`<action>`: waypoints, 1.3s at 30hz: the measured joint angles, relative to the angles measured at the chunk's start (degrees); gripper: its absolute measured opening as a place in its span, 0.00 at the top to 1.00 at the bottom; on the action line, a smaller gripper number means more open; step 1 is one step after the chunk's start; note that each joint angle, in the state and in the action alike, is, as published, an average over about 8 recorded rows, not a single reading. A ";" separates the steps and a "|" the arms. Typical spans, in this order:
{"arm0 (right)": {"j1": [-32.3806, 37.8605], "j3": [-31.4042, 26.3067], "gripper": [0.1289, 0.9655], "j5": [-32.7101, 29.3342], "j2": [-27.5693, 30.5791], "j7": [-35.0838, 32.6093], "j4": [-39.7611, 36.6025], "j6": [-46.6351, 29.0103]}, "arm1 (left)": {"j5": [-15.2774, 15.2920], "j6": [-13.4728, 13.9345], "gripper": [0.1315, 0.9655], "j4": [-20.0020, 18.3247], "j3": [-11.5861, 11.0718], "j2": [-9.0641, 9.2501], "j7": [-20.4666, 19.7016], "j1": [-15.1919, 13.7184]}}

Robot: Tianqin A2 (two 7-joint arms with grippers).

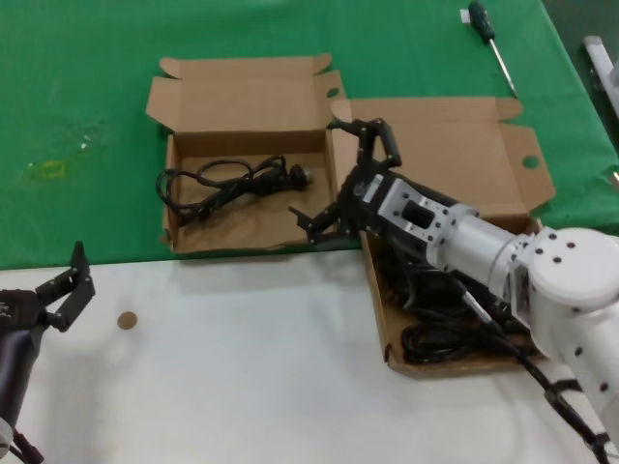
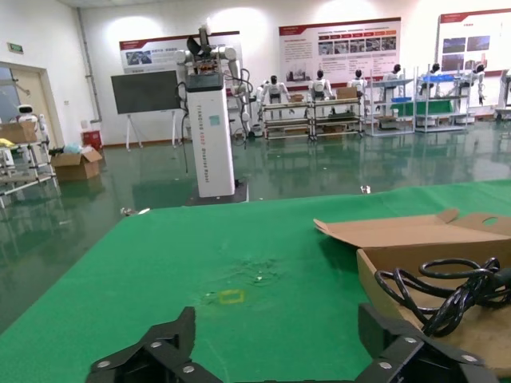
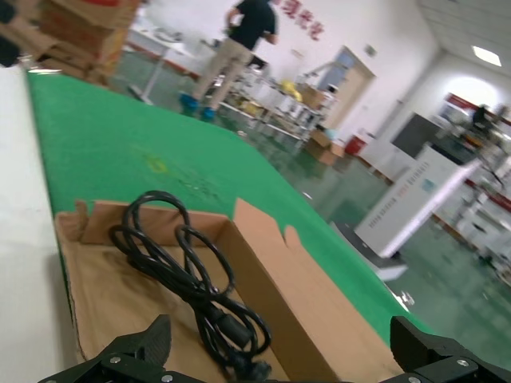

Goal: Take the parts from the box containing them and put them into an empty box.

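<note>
The smaller box [image 1: 184, 237] lies open on the green cloth with one black power cord [image 1: 227, 184] coiled inside. To its right, the larger box [image 1: 455, 145] holds more cords [image 1: 440, 340], partly hidden under my right arm. My right gripper [image 1: 340, 179] hovers open and empty over the seam between the two boxes. The right wrist view has that gripper [image 3: 279, 329] wide open above the smaller box's wall [image 3: 279, 279], the cord [image 3: 192, 279] beside it. My left gripper [image 1: 66, 285] hovers open at the near left, also open in its own view [image 2: 278, 327].
A green-handled screwdriver [image 1: 481, 17] lies at the far right on the green cloth [image 1: 77, 97]. The white tabletop [image 1: 242, 367] in front carries a small brown disc [image 1: 127, 320]. Both box lids stand folded back.
</note>
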 joint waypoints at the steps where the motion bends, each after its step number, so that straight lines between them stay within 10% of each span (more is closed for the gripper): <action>1: -0.80 0.30 0.00 0.18 0.07 0.65 0.70 0.64 | 0.00 0.00 0.41 0.00 0.00 0.00 0.00 0.00; 18: -14.19 5.32 0.00 3.26 1.32 11.63 12.43 11.45 | 0.00 0.00 0.09 0.00 0.00 0.00 0.01 0.00; 39: -30.69 11.50 0.00 7.05 2.86 25.14 26.87 24.75 | -0.01 0.00 0.00 0.00 0.00 0.00 0.01 0.00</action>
